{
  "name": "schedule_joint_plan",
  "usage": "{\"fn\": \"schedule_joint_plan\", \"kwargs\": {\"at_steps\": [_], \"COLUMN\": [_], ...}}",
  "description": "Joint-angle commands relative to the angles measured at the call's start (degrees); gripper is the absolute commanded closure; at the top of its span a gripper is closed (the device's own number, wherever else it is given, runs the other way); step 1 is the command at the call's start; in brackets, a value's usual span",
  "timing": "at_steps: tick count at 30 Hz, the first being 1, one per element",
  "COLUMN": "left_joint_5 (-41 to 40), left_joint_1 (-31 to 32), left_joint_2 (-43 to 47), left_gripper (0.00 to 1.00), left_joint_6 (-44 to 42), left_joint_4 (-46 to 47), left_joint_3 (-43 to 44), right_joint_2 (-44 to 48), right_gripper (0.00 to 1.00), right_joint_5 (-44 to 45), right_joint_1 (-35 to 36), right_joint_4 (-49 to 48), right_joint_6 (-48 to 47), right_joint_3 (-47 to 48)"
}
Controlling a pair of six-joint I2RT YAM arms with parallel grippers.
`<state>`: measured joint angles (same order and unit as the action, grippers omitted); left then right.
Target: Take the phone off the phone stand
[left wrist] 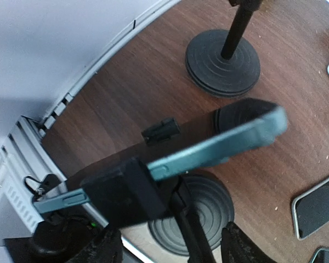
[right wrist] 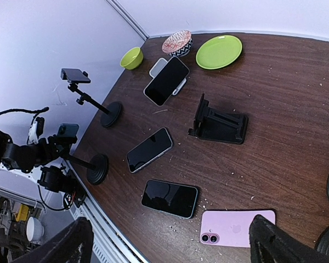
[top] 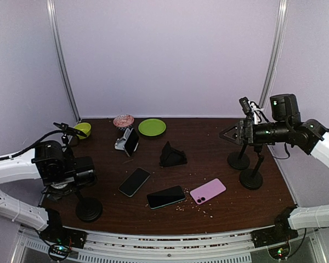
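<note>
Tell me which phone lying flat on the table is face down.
The pink phone: its back and camera lenses face up. The middle phone and left phone lie screen up.

left arm (top: 11, 167) and right arm (top: 324, 143) have white shells, black joints, thin cables and a black right gripper (right wrist: 170, 233).

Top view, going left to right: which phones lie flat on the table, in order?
dark phone → black phone with teal edge → pink phone
</note>
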<state>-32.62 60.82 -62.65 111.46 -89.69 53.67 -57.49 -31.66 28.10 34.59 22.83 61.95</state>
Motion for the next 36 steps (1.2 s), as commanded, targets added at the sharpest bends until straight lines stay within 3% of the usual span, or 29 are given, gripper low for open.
{"fn": "schedule_joint_plan", "kwargs": {"at_steps": [1, 14, 25, 32, 36], "left_joint_5": [-1.49, -7.98, -14.07, -14.13, -11.58], "left_joint_1": [-2.15, -5.33, -6.4, -6.5, -6.5], "left_joint_2": [2.8, 10.23, 15.45, 11.92, 11.76], "left_gripper": [0.37, 0.46, 0.59, 0.87, 0.95], "left_joint_6": [1.45, -0.01, -10.42, -20.68, -33.87], "left_joint_4": [7.57, 16.98, 27.18, 31.0, 38.53], "left_joint_3": [-4.86, -15.11, -20.28, -18.09, -17.03], "right_joint_2": [-2.06, -4.6, -4.89, -4.55, -5.26], "right_gripper": [0.01, 0.0, 0.01, 0.01, 0.0], "right_joint_5": [1.19, 3.67, 5.26, 5.38, 5.38], "right_joint_1": [1.66, 5.53, 8.87, 9.15, 9.17], "right_joint_4": [-1.53, -0.13, 2.23, 2.34, 2.94], "right_joint_6": [-0.49, -0.16, 0.01, 0.19, -0.54], "right_joint_3": [1.23, 2.92, 4.22, 3.98, 4.34]}}
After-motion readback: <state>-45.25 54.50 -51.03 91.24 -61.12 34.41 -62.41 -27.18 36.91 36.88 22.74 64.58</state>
